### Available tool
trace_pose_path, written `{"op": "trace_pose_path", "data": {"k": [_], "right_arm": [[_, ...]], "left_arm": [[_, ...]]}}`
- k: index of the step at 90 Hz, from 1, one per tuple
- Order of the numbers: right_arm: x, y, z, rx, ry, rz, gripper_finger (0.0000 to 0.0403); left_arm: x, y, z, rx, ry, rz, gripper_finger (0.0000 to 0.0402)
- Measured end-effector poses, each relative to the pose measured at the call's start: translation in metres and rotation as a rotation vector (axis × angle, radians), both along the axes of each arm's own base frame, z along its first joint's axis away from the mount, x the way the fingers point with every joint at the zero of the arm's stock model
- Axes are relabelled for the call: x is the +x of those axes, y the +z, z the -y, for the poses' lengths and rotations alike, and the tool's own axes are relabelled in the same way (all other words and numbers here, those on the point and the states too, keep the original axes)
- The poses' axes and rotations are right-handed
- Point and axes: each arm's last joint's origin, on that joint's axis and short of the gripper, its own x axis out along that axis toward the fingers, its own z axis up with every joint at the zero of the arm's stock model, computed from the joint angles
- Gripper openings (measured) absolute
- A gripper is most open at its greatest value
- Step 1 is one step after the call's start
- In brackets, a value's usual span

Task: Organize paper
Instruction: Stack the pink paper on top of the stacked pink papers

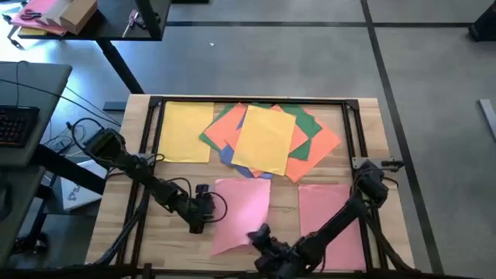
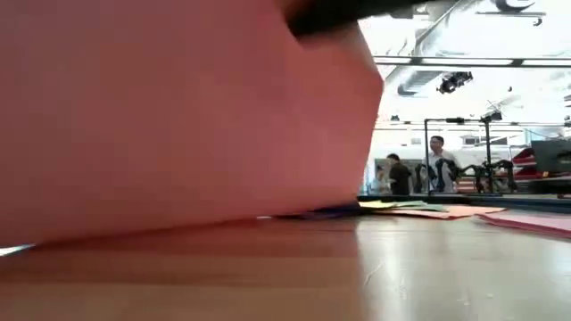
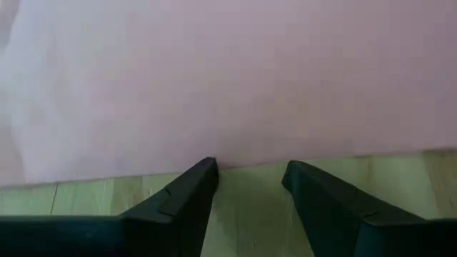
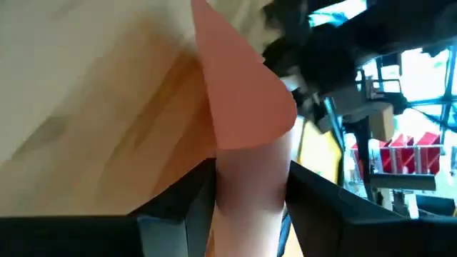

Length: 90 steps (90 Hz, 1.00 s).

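The wooden table (image 1: 116, 205) is taken as the landmark. At its near edge, about the middle, a pink sheet (image 1: 240, 213) is lifted on one side and curled; its near edge is between the open fingers of the right gripper (image 1: 260, 235), as is seen in the right wrist view, where the paper (image 4: 246, 143) passes between the two dark fingers. In the low view this raised sheet (image 2: 178, 116) fills most of the picture and only its lower edge meets the tabletop.

The left gripper (image 1: 203, 211) is held just beside that sheet's left edge, low over the wood. Its fingers (image 3: 182, 207) are spread apart and hold nothing, their tips pointing at the paper's edge.

A second pink sheet (image 1: 329, 221) lies flat at the table's near right corner. Toward the far side a yellow sheet (image 1: 186, 132) lies alone at the left, and an overlapping pile (image 1: 271, 139) of yellow, orange, green and blue sheets is found at the far middle. Bare wood is left between the pile and the pink sheets, and along the table's left side.
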Motion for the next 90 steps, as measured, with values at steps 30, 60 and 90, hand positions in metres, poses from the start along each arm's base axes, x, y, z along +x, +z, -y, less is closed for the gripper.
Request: {"op": "trace_pose_path", "data": {"k": [30, 60, 90], "right_arm": [[-0.002, -0.04, 0.016, 0.129, -0.095, -0.056, 0.0144], [0.012, -0.034, 0.025, 0.462, -0.212, -0.06, 0.0151], [0.011, -0.038, 0.032, 0.401, -0.177, -0.179, 0.0066]], "left_arm": [[0.0, 0.0, 0.0, -0.013, 0.018, 0.0, 0.0172], [0.0, 0.0, 0.0, -0.022, 0.035, 0.002, 0.0172], [0.0, 0.0, 0.0, -0.012, 0.031, 0.006, 0.0172]]}}
